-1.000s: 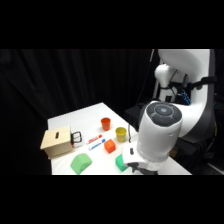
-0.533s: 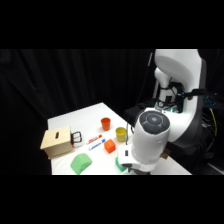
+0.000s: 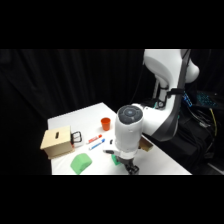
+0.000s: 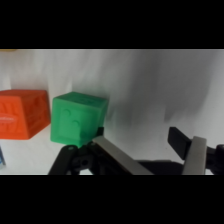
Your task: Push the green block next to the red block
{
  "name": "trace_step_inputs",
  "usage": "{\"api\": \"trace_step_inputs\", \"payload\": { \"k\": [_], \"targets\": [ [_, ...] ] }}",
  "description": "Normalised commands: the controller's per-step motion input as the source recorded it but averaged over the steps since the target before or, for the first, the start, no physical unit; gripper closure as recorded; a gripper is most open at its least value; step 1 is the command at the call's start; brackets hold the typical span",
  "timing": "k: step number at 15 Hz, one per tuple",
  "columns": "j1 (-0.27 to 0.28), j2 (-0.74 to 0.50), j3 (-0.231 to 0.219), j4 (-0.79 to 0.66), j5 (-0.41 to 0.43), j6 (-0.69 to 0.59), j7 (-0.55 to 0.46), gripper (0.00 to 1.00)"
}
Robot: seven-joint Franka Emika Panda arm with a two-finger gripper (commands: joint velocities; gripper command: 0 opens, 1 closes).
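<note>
So from the side, the gripper (image 3: pixel 131 169) sits low at the tabletop's (image 3: pixel 65 120) near edge, mostly hiding the green block (image 3: pixel 114 159). Up close, fingers (image 4: pixel 116 156) are apart, one touching the green block (image 4: pixel 77 120), just beside the red block (image 4: pixel 22 113).

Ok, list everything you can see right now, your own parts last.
green block: 1, teal-green, beside the red block, against one claw finger
red block: 1, orange-red, wrist view's left
rounded block: 1, light green, table's front
wooden box: 1, tan, table's left
cup: 1, orange-red, mid-table
markers: 2, one red, one blue, by the cup
table: 1, white
arm: 1, white
claw: 1, black, open, low over the table
</note>
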Motion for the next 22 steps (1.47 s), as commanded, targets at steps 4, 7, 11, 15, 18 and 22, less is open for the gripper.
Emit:
{"api": "trace_step_inputs", "payload": {
  "k": [4, 7, 11, 15, 18, 22],
  "targets": [
    [-0.164, -0.06, -0.029, -0.05, 0.066, 0.06, -0.20, 0.00],
    [-0.137, -0.14, -0.023, -0.05, 0.079, 0.00, -0.21, 0.00],
    [-0.128, -0.23, 0.088, -0.05, 0.156, -0.16, -0.29, 0.00],
    [-0.171, -0.41, 0.202, -0.05, 0.252, -0.47, -0.40, 0.00],
    [-0.130, -0.44, 0.116, 0.05, 0.204, -0.56, -0.29, 0.00],
    [-0.080, -0.37, 0.014, 0.16, 0.075, -0.51, -0.15, 0.00]
  ]
}}
